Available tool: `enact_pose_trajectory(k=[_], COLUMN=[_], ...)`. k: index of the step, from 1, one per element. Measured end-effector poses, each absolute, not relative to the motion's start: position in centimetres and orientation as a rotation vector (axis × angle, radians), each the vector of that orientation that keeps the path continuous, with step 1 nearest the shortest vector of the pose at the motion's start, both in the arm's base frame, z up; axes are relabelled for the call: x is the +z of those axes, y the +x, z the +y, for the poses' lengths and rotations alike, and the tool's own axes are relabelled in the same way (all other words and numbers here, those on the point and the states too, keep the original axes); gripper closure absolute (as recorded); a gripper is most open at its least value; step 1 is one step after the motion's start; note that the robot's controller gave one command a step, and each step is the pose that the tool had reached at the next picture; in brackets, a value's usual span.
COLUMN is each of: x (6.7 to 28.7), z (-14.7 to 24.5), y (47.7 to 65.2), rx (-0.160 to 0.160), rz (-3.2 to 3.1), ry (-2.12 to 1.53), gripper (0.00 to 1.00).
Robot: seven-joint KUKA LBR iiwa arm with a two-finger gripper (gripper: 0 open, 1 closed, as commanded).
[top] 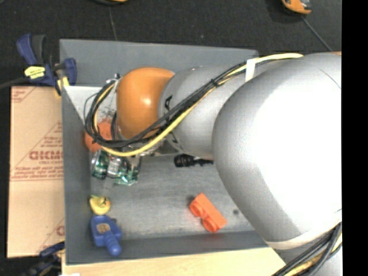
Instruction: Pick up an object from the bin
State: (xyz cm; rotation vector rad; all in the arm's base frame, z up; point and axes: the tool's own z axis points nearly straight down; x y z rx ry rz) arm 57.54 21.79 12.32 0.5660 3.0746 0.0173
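My gripper [115,168] hangs low at the left side of the bin, under the wrist. Just in front of it lies a small yellow thing [99,203], a short gap away. A blue toy-like piece [105,232] rests further forward, in the front left corner. Behind the gripper, against the left wall, an orange rounded thing [92,140] peeks out, mostly hidden by the wrist.
An orange block [207,213] lies on the bin floor at front centre. A black cylindrical thing [187,161] sticks out from under the arm in the middle. The arm covers the right and rear of the bin.
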Motion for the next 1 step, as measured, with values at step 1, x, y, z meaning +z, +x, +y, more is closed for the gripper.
enact_pose_trajectory(k=[1], x=[13.82], z=[21.8], y=[57.68], rx=[0.022], rz=[3.07], ry=[0.566], gripper=[1.0])
